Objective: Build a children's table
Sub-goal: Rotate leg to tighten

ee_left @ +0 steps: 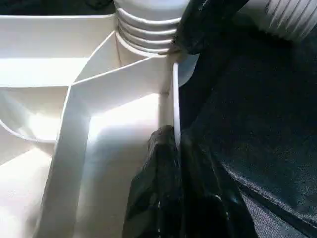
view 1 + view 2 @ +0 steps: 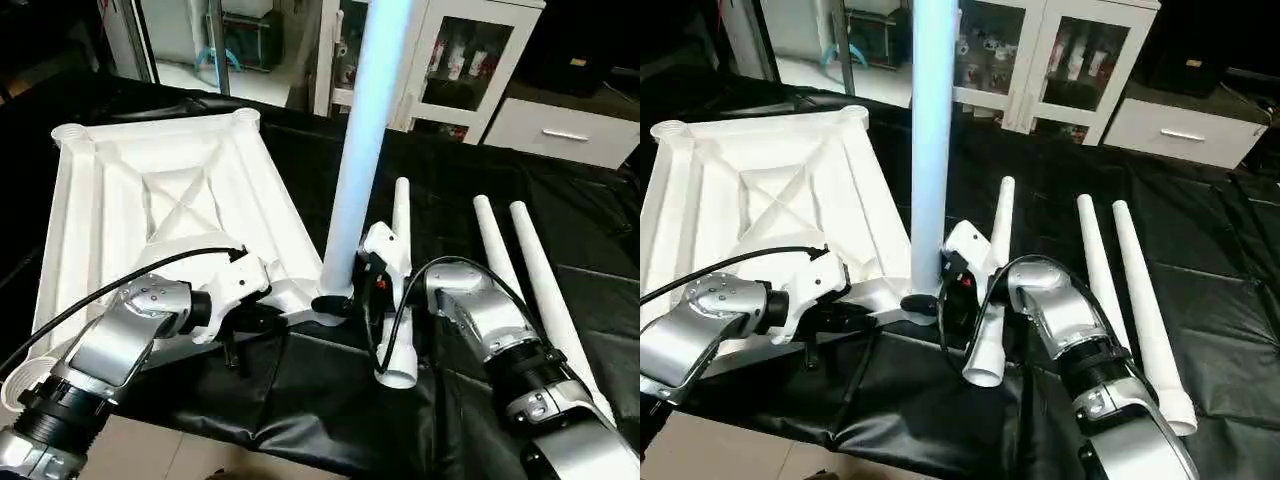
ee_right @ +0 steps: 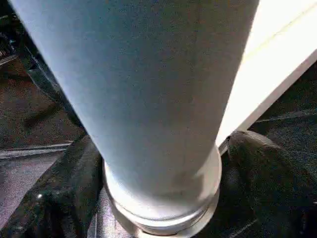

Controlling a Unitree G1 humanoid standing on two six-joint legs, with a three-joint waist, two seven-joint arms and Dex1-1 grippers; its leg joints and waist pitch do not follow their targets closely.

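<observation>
Head view: tabletop [image 2: 170, 200] lying underside up on black surface [image 2: 470, 200], ribs and corner sockets exposed, so ready to take legs. One leg [image 2: 365, 140] standing upright in near corner socket. Left gripper [image 1: 171, 148] pinching near rim of tabletop with narrow jaws, probably to keep it from sliding while leg is worked. Right gripper [image 3: 163, 198] set around base of upright leg, jaws wide on either side of tube; cannot tell if pads are touching it. Likely seating or just freeing leg. Three spare legs on surface: one [image 2: 992, 290] just beside right wrist, two others [image 2: 1095, 270] [image 2: 1145, 310] further right, side by side, near for later picking.
</observation>
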